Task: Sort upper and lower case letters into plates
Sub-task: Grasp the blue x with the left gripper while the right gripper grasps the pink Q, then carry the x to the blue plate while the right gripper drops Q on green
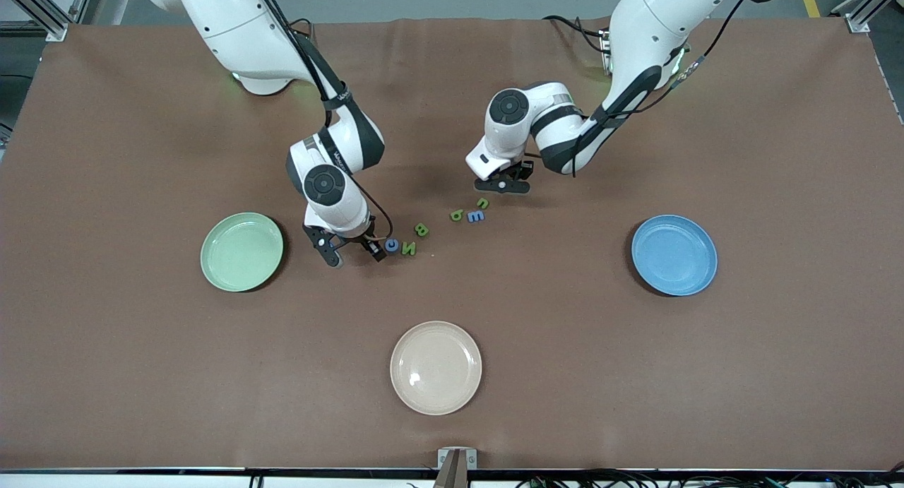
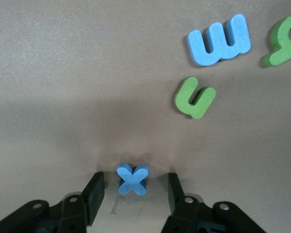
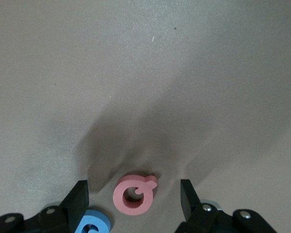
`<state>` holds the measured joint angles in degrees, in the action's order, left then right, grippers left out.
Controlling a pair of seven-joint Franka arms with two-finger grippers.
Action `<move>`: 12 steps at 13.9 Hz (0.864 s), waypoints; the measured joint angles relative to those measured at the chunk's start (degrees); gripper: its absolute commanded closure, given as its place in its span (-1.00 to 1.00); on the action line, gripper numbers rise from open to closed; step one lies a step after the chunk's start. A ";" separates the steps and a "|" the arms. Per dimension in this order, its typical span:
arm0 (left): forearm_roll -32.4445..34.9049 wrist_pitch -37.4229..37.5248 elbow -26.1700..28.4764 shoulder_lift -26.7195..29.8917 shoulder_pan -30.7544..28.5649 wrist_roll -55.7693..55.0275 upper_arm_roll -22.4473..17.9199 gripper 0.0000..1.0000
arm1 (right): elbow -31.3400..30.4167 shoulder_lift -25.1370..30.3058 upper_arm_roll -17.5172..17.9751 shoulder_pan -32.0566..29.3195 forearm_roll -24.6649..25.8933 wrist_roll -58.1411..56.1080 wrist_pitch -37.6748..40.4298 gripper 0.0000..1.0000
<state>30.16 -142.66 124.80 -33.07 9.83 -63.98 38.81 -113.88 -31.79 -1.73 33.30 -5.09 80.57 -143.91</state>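
I am looking down on a brown tabletop [image 1: 141,375] with both arms reaching toward a loose scatter of small toy letters near its middle.

My left gripper [image 2: 133,194] is down at the tabletop with its fingers [image 2: 92,194] open on either side of a blue letter x [image 2: 132,179]; they do not touch it. Just beside, the left wrist view shows a blue letter m [image 2: 219,40], a green letter n [image 2: 194,97] and part of a green letter that I cannot read [image 2: 285,39]. In the front view these three sit in a small cluster, with the m [image 1: 476,217] nearer the front camera than the n [image 1: 483,203].

My right gripper [image 3: 133,199] is also low, its fingers [image 3: 77,199] open around a red letter shaped like a capital Q, with gaps on both sides. A blue rounded letter lies just beside one finger. Next to it is a green letter N [image 1: 408,248], and a green letter B [image 1: 421,229] lies a little farther from the front camera.

The pale green plate [image 1: 242,252] sits toward the right arm's end of the tabletop, the blue plate [image 1: 674,255] toward the left arm's end. A cream-beige plate [image 1: 436,367] sits nearest the front camera, between them. All three plates hold nothing, and every letter lies on the tabletop.

I can read no brand or label on the plates; the writing on the right arm's strap is too small to make out.
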 measured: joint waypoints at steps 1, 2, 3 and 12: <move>0.00 0.00 0.00 -0.01 0.02 0.00 0.00 0.17 | 0.01 0.00 -0.03 0.00 0.00 0.27 0.00 -0.28; 0.00 -0.03 -0.06 -0.01 0.03 0.00 0.09 0.29 | 0.03 0.00 -0.06 0.00 0.00 0.39 0.00 -0.18; 0.05 -0.01 -0.12 0.00 0.03 0.00 0.17 0.35 | 0.03 0.00 -0.07 0.00 0.00 0.46 0.00 -0.07; 1.94 0.28 -0.22 0.12 -0.12 0.00 0.54 0.79 | 0.29 0.02 -0.21 1.18 0.01 3.04 0.45 0.99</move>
<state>32.10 -142.38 124.58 -32.95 9.70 -63.98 39.35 -113.59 -31.78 -1.95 34.47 -5.08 83.62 -143.46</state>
